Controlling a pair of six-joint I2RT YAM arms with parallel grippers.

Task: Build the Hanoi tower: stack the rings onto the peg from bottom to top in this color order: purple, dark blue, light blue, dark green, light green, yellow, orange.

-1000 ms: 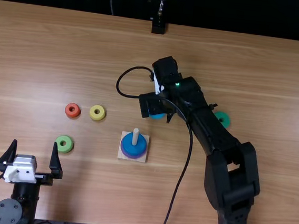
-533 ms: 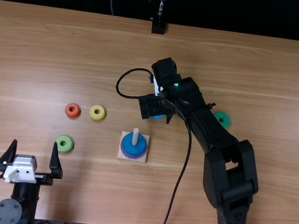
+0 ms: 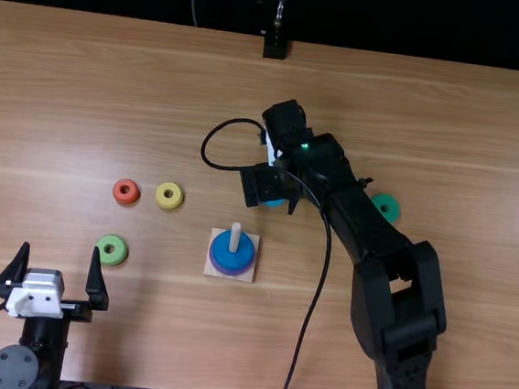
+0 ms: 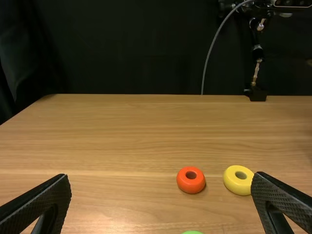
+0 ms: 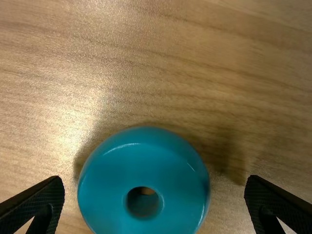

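Right gripper hanging released over light blue ring; purple ring, dark blue ring sitting on peg nearby; five remaining.

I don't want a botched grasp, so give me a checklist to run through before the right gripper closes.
1. Purple ring at the bottom, dark blue ring above it: ok.
2. Peg free above them: ok.
3. Right gripper open: ok.
4. Light blue ring, next in order, between its fingertips in the wrist view: ok.
5. Fingers low enough to grip it: cannot tell.
6. Left gripper away from the peg: ok.
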